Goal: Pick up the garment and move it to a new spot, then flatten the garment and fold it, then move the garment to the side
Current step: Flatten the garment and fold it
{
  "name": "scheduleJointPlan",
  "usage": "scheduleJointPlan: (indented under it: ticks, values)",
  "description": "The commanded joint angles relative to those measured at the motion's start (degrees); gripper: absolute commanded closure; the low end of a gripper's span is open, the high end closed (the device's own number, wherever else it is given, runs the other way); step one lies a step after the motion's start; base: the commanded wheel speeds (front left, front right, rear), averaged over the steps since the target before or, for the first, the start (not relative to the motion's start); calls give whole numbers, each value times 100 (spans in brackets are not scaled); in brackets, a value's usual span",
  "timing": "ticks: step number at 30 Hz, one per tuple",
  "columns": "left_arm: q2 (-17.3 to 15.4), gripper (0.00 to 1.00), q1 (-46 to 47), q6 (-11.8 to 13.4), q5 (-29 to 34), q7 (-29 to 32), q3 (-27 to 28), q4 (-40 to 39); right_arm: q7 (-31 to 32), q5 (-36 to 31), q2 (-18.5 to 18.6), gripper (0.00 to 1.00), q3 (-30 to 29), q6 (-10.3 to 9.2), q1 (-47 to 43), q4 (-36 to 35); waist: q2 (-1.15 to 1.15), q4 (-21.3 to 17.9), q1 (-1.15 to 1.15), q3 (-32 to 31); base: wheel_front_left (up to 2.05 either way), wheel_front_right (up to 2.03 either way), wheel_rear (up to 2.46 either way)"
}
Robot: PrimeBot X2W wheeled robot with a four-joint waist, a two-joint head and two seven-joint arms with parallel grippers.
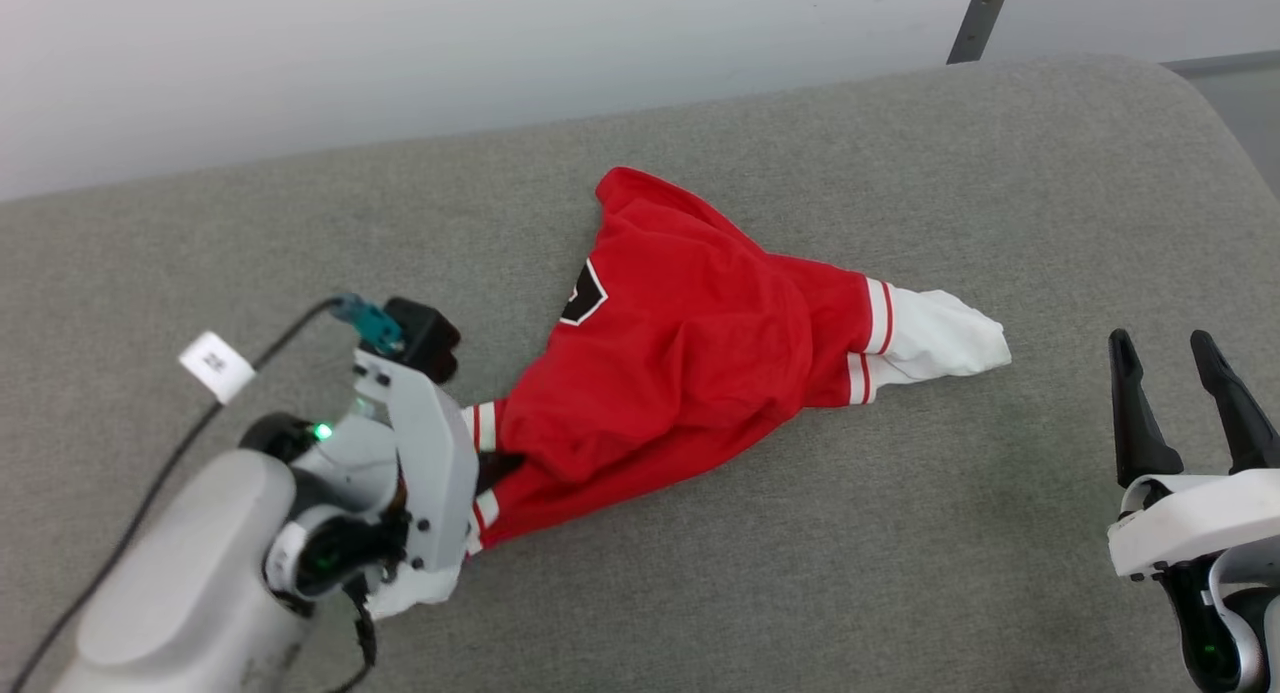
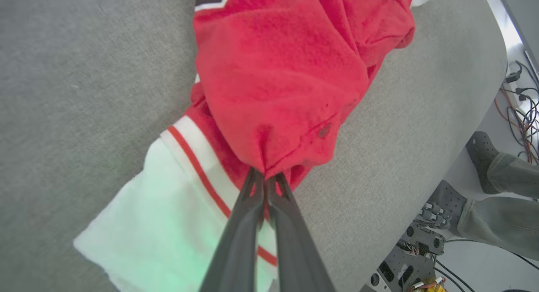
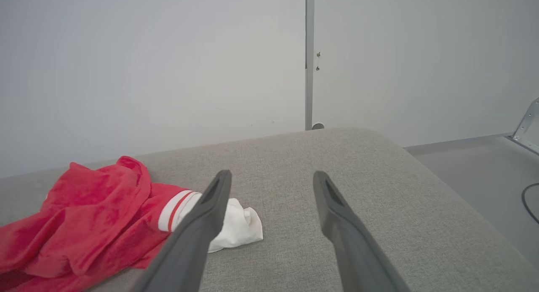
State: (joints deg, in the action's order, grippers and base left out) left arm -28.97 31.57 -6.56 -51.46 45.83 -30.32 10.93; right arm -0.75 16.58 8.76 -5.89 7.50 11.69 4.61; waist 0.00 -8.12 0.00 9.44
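The left gripper (image 2: 266, 179) is clamped on a bunched fold of the crumpled red jersey T-shirt (image 1: 680, 373), which lies on the gray padded table (image 1: 800, 583). The right gripper (image 1: 1172, 363) hangs spread and empty. Step 1, the pickup, appears in hand; next comes a small shift on the table and a release.

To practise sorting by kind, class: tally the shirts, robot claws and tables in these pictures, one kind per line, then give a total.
Shirts: 1, the red jersey T-shirt
Claws: 2, the left claw shut on the shirt, the right claw open
Tables: 1, the grey padded table
Total: 4
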Motion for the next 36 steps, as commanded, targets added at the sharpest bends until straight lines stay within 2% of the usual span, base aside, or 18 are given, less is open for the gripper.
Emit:
scheduleJointPlan:
  ticks: [1,9,14,20,28,35,36]
  values:
    - [-25,100,96,-20,-54,-23,45,-16,-14,-14,11,0,-11,-2,34,-6,0,16,0,-8,0,0,0]
    - [-315,100,631,-37,242,-195,203,-42,56,-11,14,0,2,-2,9,-103,0,96,0,63,0,0,0]
    - [-397,100,956,-20,435,-379,273,308,78,51,45,0,78,-2,77,-144,0,74,0,217,0,0,0]
    - [-404,100,1274,-36,686,-805,279,1091,114,107,75,0,147,-2,152,-204,0,15,0,463,0,0,0]
    - [-345,100,1606,-72,1025,-1668,130,2285,101,149,88,0,224,-2,295,-199,0,-44,0,732,0,0,0]
    - [-164,100,1894,-85,1034,-2160,-20,3190,88,171,80,0,336,-2,405,-140,0,-25,0,822,0,0,0]
    - [-141,83,1933,-88,1007,-2209,-45,3250,84,177,81,0,360,-2,427,-131,0,-13,0,817,0,0,0]
